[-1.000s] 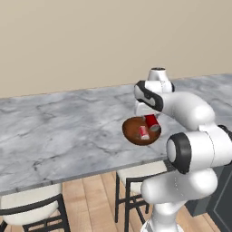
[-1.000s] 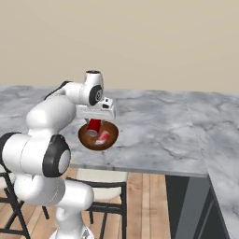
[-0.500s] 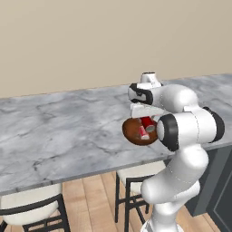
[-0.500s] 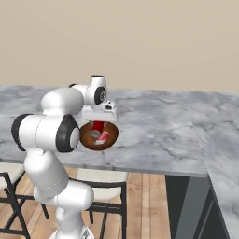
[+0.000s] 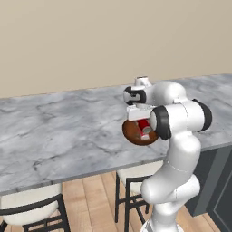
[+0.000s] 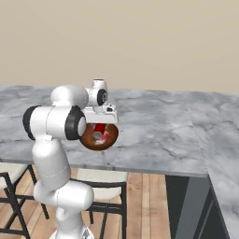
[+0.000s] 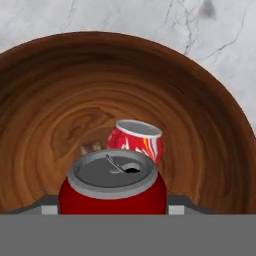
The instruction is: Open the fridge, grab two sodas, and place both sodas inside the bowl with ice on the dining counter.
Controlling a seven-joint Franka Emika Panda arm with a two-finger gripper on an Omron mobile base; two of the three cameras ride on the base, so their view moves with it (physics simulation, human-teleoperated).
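Left base view
- bowl (image 5: 134, 132): round, dark reddish-brown, wood-grained; sits on the grey-veined marble dining counter (image 5: 63, 131), near its front edge, partly hidden behind the arm's elbow.
- soda in the bowl (image 5: 145, 130): small red can with a pale top, lying tilted inside the bowl.
- jaws (image 5: 141, 118): hang straight over the bowl under the white hand; from here I cannot tell what is between them.
- stools (image 5: 31, 213): pale cushioned seats on black frames, tucked under the counter edge.

Right base view
- bowl (image 6: 110, 138): same brown bowl, just right of the arm's dark-ringed joint, well in from the counter's right end.
- soda in the bowl (image 6: 99, 136): red with a silvery end, lying inside the bowl.
- jaws (image 6: 100, 125): directly above the bowl, a red shape just below the hand.

Hand view
- held soda (image 7: 113, 186): red can, grey top with pull tab facing the camera, upright along the hand; grey finger tips show at either side of it, so the jaws are part closed and gripping it.
- soda in the bowl (image 7: 136, 139): red-and-white patterned can, tilted, resting at the bowl's bottom just beyond the held one.
- bowl (image 7: 210, 130): ringed wood grain all round, the held can above its middle; marble past the rim.
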